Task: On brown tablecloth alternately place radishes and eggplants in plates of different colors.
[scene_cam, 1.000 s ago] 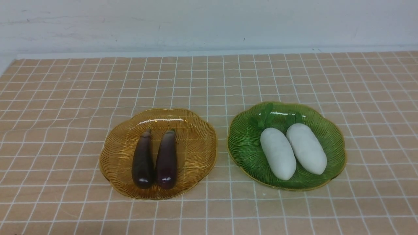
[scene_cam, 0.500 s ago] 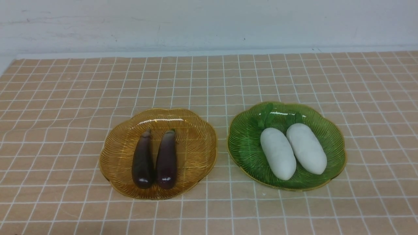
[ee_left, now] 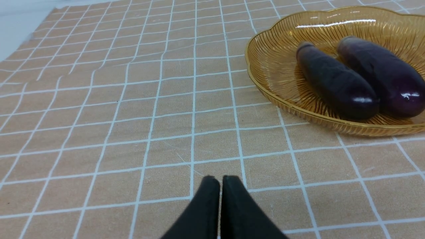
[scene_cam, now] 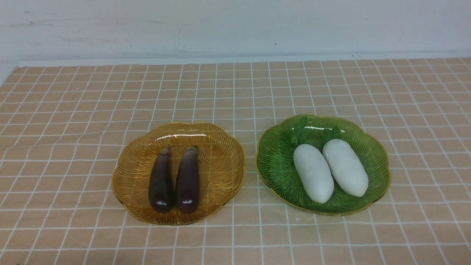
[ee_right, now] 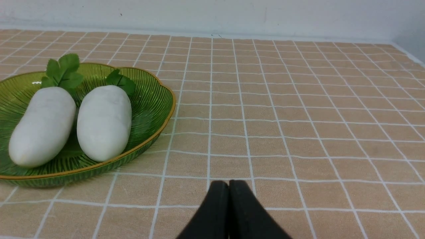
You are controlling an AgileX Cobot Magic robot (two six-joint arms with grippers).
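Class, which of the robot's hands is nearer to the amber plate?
The left. The left hand is shut beside the amber plate; the right hand, also shut, sits by the green plate.

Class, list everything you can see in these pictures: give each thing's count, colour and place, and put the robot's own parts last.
Checked cloth: one, tan-brown with white grid lines, covers the table.
Ribbed amber glass plate: one, amber-yellow, left of centre.
Ribbed green glass plate: one, green, right of centre.
Slim glossy eggplants: two, dark purple, side by side in the amber plate.
Plump oblong radishes: two, white with green leaves, side by side in the green plate.
Wall: one, white, behind the table.
Left claw: one, black, shut, over bare cloth.
Right claw: one, black, shut, over bare cloth.
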